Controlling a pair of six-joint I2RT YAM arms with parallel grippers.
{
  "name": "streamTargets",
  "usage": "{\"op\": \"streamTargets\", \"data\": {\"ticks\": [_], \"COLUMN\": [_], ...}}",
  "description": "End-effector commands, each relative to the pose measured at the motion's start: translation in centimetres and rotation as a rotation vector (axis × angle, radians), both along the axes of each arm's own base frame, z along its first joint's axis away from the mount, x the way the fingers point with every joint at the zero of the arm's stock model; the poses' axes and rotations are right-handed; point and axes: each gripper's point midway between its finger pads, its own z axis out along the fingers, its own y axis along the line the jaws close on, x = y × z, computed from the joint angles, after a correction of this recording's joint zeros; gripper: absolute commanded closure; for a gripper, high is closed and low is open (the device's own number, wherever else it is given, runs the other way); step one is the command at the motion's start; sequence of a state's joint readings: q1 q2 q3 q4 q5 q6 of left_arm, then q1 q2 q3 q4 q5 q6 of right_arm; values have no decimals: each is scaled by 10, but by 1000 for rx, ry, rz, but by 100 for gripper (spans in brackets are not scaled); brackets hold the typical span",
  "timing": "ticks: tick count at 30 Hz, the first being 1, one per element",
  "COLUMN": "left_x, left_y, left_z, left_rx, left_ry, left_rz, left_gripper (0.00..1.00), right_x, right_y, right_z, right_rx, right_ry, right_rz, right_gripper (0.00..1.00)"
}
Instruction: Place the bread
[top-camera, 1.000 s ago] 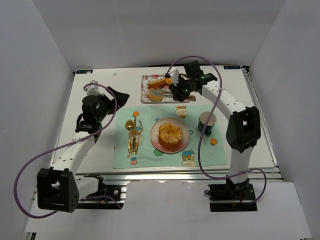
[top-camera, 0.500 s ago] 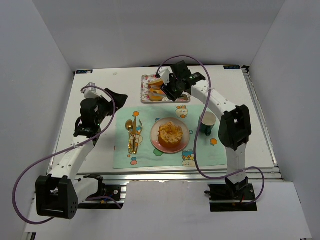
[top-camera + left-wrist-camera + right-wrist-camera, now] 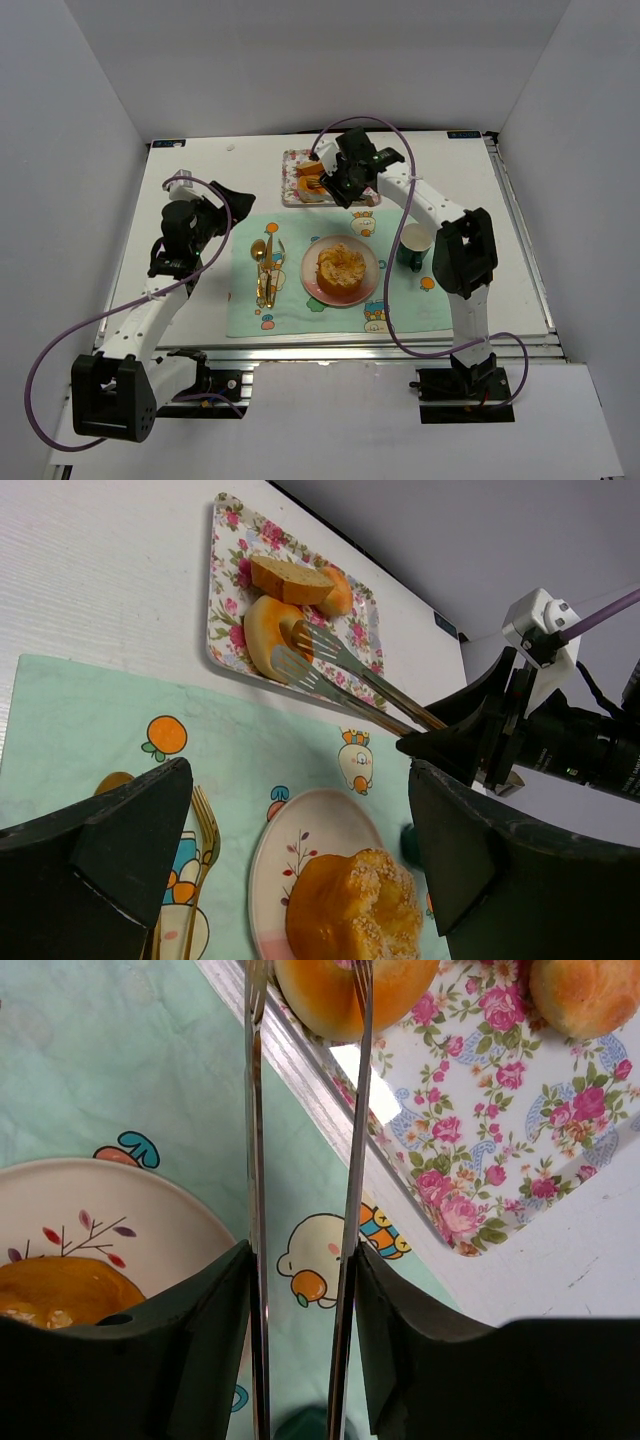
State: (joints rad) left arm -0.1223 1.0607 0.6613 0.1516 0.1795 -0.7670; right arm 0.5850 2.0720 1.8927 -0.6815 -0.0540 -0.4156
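Steel tongs (image 3: 352, 1160), clamped in the right gripper (image 3: 300, 1295), stand half open astride the bun (image 3: 315, 990) on the tray (image 3: 480, 1140); grip unconfirmed. Step: pickup. Next: squeeze, lift, carry to plate (image 3: 150, 1210)

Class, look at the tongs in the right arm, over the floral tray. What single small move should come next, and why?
Probably a squeeze. The right gripper holds the tongs, whose blades stand apart at the round bun on the floral tray, one beside its edge and one across it. Closing them should grip the bun before any lift toward the plate.
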Motion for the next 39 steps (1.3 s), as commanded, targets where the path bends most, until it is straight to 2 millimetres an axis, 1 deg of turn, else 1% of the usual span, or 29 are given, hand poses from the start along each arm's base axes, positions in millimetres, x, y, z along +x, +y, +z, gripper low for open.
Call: {"op": "streamTargets", "data": {"ticks": [1, 7, 9, 11, 12, 15, 19, 25, 26, 27, 28, 29, 33, 35, 39], "left_x": [-5, -5, -5, -5, -5, -5, -4, -4, -4, -4, -4, -4, -4, -5, -4], "left_y": [0, 0, 1, 2, 2, 2, 2, 2, 2, 2, 2, 2, 2, 2, 2], "left_z": [7, 7, 8, 8, 7, 8, 8, 8, 8, 8, 8, 8, 9, 8, 11], "left_rx": [11, 8, 8, 10, 11, 9, 10, 11, 12, 13, 13, 13, 14, 16, 15], "left_ry": [-25, -25, -27, -26, -23, -25, -24, -21, -21, -21, -21, -21, -22, -21, -25], "left_rz": [-2, 2, 7, 8, 8, 11, 11, 9, 9, 9, 9, 9, 10, 10, 10], "left_gripper": [3, 3, 3, 3, 3, 3, 3, 3, 3, 3, 3, 3, 3, 3, 3], "right_x": [0, -8, -9, -10, -10, -12, -12, -8, -7, -4, -2, 1, 8, 11, 11], "right_y": [7, 13, 11, 12, 10, 10, 10, 13, 14, 14, 15, 15, 14, 12, 8], "right_z": [8, -2, -6, -9, -9, -12, -10, 4, 11, 16, 18, 28, 50, 58, 66], "right_rx": [18, 14, 10, 7, 5, 0, 3, 32, 45, 59, 68, 84, 137, 154, 182], "right_ry": [-14, 23, 35, 48, 48, 58, 57, 30, 18, 9, 3, -16, -47, -59, -58], "right_rz": [-22, -25, -34, -36, -39, -39, -36, -31, -29, -30, -29, -31, -18, -17, -8], "right_gripper": [51, 51, 51, 54, 56, 66, 78, 89, 89, 92, 93, 94, 97, 98, 100]}}
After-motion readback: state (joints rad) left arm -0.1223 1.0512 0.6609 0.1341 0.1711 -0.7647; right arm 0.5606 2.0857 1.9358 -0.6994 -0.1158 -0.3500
